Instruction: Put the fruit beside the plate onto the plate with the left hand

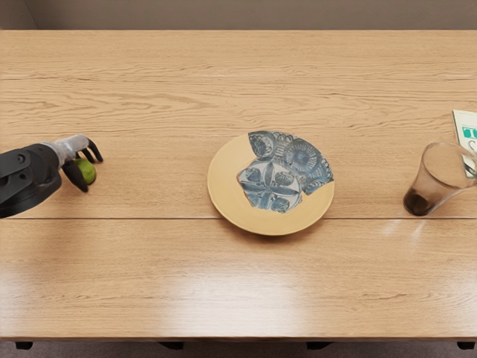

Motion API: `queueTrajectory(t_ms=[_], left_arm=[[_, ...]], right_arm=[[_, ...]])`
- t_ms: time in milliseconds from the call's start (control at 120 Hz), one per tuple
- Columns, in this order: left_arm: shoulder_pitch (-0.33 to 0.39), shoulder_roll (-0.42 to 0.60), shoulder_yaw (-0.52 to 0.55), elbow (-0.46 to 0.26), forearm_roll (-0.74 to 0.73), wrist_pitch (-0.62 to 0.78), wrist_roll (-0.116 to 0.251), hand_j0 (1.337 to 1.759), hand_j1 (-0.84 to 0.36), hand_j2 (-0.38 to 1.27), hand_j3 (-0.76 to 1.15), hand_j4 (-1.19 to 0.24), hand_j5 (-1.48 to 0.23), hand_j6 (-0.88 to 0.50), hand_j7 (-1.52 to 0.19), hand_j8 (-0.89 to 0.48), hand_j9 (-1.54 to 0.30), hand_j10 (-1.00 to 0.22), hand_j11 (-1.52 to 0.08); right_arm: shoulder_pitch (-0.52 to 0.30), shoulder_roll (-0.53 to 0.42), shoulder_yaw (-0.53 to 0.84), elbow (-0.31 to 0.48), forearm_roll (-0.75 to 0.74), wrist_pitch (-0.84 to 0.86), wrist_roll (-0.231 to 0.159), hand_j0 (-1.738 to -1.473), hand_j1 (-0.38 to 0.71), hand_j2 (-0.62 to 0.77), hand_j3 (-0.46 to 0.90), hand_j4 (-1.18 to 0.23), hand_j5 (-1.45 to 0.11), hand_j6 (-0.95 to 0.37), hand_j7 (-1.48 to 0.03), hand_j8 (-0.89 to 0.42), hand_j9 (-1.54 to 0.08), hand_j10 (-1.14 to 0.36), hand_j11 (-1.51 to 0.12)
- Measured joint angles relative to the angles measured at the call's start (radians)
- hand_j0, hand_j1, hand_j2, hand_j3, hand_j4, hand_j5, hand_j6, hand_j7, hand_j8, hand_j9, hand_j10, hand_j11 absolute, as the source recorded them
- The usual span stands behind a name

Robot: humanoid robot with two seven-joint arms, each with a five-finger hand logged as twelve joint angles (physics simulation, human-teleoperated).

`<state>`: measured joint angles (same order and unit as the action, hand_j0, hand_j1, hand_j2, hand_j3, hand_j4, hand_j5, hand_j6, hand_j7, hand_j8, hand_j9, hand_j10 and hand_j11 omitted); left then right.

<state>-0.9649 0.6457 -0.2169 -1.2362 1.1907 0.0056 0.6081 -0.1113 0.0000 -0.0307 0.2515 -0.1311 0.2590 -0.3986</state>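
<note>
A small green fruit [87,171] lies on the wooden table at the far left, well apart from the plate. My left hand [80,158] comes in from the left edge and has its dark fingers curled around the fruit, covering most of it. The yellow plate [227,195] with a blue patterned design sits in the middle of the table and carries nothing. The right arm does not show.
A tilted clear glass [438,177] with a dark bottom stands near the right edge. Behind it, a white and green card [466,130] is cut off by the frame. Bare wood lies between the fruit and the plate.
</note>
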Motion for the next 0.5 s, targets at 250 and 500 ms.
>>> queueTrajectory(t_ms=[250, 500], left_arm=[[-0.005, 0.062, -0.010, -0.038, -0.019, -0.007, 0.002, 1.654, -0.38, 0.32, 0.00, -0.70, -0.96, -0.41, -0.86, -0.33, -0.95, -0.57, -0.95], [-0.016, 0.188, -0.033, -0.179, -0.053, -0.013, 0.002, 1.648, -0.38, 0.31, 0.00, -0.78, -1.16, -0.27, -1.10, -0.25, -1.13, -0.53, -1.12]], right_arm=[[0.001, 0.000, 0.000, 0.000, 0.000, 0.000, 0.000, -1.658, -0.35, 0.00, 0.00, 0.00, 0.00, 0.00, 0.00, 0.00, 0.00, 0.00, 0.00], [0.004, 0.000, 0.001, 0.000, 0.000, 0.000, 0.000, -1.658, -0.35, 0.00, 0.00, 0.00, 0.00, 0.00, 0.00, 0.00, 0.00, 0.00, 0.00]])
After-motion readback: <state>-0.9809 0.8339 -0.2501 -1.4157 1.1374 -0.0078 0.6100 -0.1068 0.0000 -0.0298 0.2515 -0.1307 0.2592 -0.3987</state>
